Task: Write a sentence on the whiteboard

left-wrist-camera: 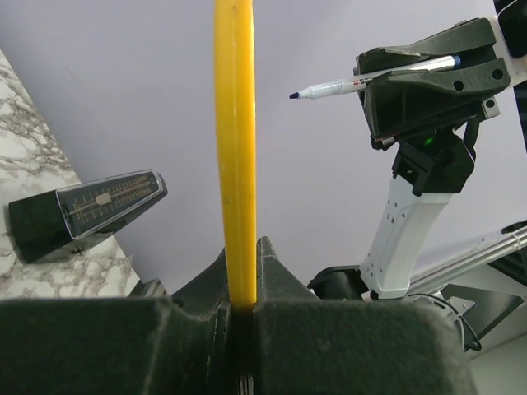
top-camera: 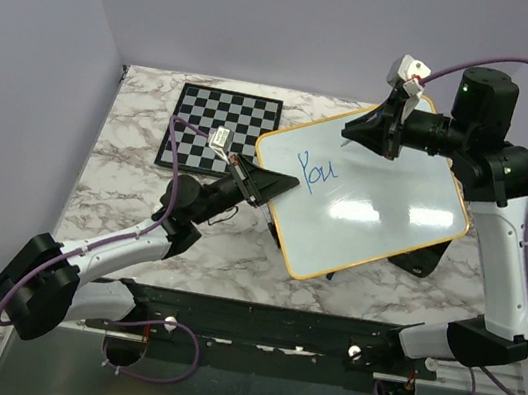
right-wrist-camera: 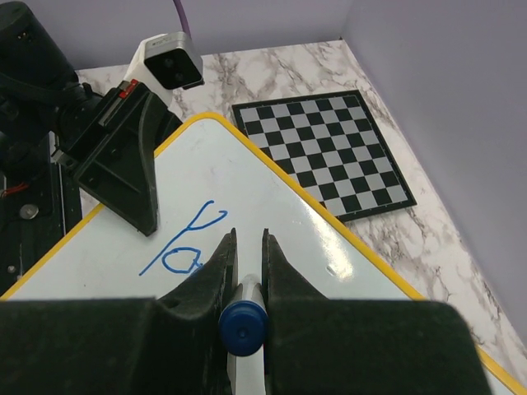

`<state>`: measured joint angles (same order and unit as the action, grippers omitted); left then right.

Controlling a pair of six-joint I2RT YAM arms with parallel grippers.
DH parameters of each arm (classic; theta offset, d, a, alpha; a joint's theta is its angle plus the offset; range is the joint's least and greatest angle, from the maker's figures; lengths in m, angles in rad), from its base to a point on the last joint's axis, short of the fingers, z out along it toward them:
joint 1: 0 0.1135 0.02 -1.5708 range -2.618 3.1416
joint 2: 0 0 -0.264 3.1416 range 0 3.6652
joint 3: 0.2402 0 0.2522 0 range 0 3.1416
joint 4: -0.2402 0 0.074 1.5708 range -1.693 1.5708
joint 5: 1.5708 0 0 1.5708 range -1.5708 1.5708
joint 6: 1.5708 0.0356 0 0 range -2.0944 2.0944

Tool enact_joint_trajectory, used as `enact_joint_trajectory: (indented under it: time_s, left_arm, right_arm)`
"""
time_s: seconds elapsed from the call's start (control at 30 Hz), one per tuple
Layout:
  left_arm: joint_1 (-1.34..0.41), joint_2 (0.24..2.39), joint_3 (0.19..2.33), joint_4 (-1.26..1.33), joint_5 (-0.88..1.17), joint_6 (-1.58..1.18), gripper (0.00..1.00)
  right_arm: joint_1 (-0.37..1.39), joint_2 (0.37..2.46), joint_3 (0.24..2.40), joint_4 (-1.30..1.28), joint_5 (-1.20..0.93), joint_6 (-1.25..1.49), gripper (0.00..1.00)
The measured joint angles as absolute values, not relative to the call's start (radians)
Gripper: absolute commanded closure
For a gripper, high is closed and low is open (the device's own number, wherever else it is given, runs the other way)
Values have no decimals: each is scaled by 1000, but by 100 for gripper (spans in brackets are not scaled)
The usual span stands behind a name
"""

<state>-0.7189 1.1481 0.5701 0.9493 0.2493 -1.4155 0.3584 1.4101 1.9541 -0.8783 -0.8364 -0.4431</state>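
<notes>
Your right gripper (right-wrist-camera: 244,247) pinches the marker (right-wrist-camera: 243,327) over the whiteboard (top-camera: 384,208), tip hidden in its wrist view; your left gripper (top-camera: 268,186) clamps the board's left edge. The sentence (top-camera: 317,171) reads only "You"; a chessboard (top-camera: 210,128) lies beyond that edge.

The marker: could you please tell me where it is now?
The marker is clamped in the right arm's fingers, right of centre in the top view, its tip off the whiteboard near the blue "You".

Bright even light, glare on whiteboard (top-camera: 369,203)
</notes>
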Motion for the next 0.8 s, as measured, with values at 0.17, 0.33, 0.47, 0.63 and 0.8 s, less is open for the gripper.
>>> enact_joint_trajectory:
  time_s: [0.17,0.33,0.47,0.63,0.8]
  left_arm:
    - [-715,1155,570,949,252,-1419,100]
    - [-714,1155,570,949,251,-1420,100]
    - [-714,1155,570,949,251,-1422,100]
    - [-714,1155,570,949,250,-1424,100]
    - [-714,1155,570,949,247,-1426,100]
  right_arm:
    - [358,1422,1956,-888,-818,-450,99]
    - [358,1420,1955,-902,-799,-471,99]
    - [358,1420,1954,-929,-791,-488,99]
    - [359,1416,1925,-931,-780,-495,99]
    - [359,1416,1917,-932,-767,-497,99]
